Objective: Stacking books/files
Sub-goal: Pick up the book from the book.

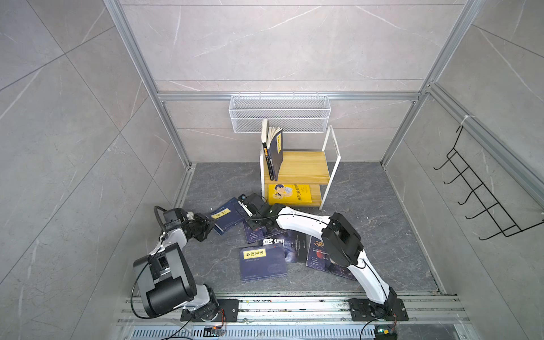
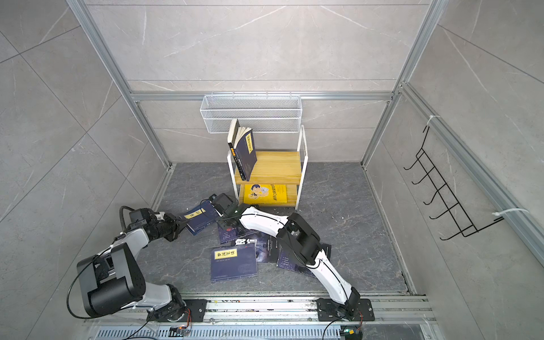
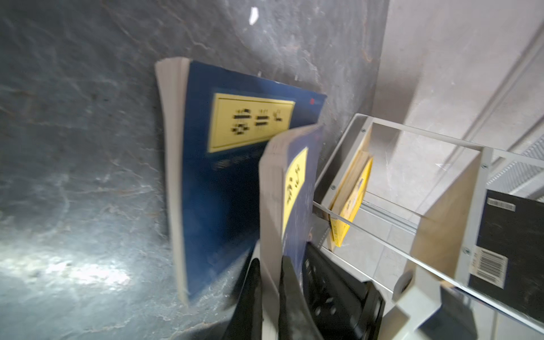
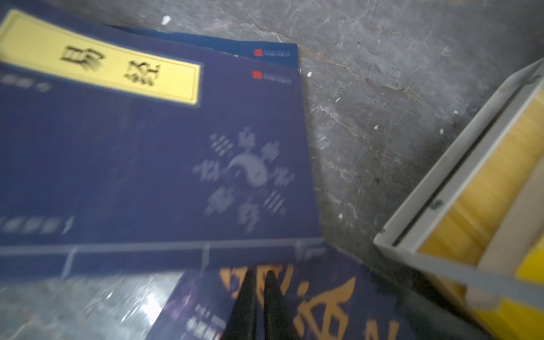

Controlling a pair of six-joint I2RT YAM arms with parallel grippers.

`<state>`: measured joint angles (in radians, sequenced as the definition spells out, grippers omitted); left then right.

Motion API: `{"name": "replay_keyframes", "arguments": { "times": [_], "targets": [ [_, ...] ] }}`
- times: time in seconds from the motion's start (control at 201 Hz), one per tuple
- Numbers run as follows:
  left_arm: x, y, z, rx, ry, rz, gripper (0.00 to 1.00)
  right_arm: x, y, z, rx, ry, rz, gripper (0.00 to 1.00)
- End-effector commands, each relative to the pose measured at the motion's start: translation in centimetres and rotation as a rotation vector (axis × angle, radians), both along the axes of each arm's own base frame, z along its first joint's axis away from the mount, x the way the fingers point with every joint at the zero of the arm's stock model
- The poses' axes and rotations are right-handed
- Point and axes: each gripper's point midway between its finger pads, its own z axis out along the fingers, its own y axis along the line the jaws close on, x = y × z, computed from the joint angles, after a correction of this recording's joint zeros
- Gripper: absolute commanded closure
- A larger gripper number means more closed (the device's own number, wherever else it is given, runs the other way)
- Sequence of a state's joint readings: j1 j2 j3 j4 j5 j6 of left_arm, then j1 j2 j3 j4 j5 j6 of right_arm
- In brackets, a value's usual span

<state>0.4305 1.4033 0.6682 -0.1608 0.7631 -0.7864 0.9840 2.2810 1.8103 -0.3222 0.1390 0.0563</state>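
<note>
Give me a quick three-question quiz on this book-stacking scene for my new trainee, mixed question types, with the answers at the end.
1. True or false: the yellow book lies flat on the lower board of the shelf.
2. The left gripper is shut on: A) a black book; B) a navy book with a yellow label; C) nothing.
3. What hangs on the back wall above the shelf?
Key: 1 true; 2 B; 3 a white mesh basket.
</note>
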Motion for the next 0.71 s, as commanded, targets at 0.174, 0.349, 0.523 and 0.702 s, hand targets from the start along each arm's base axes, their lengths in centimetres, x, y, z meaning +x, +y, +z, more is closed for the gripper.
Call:
{"name": "replay_keyframes", "arguments": {
  "times": [0.174, 0.349, 0.523, 0.702],
  "targets": [
    [-0.7, -1.9, 4.5, -0.061, -0.087, -0.075, 1.00, -4.5, -2.2, 7.2, 0.132, -0.221, 0.027, 0.61],
    [-1.8, -2.6, 5.9, -0.049, -0.123, -0.097, 1.00, -6.4, -4.9, 9.2, 0.154, -0.365, 0.029, 0.45],
    [-2.7, -3.4, 8.4, 0.021, -0.217, -0.171, 1.00, -8.7, -6.7, 11.7, 0.145, -0.569, 0.084, 0.39],
    [-3.4, -4.9, 10.3, -0.022, -0.292, -0.241, 1.00, -10.2, -7.7, 13.4, 0.158, -0.682, 0.107, 0.35]
  ]
}}
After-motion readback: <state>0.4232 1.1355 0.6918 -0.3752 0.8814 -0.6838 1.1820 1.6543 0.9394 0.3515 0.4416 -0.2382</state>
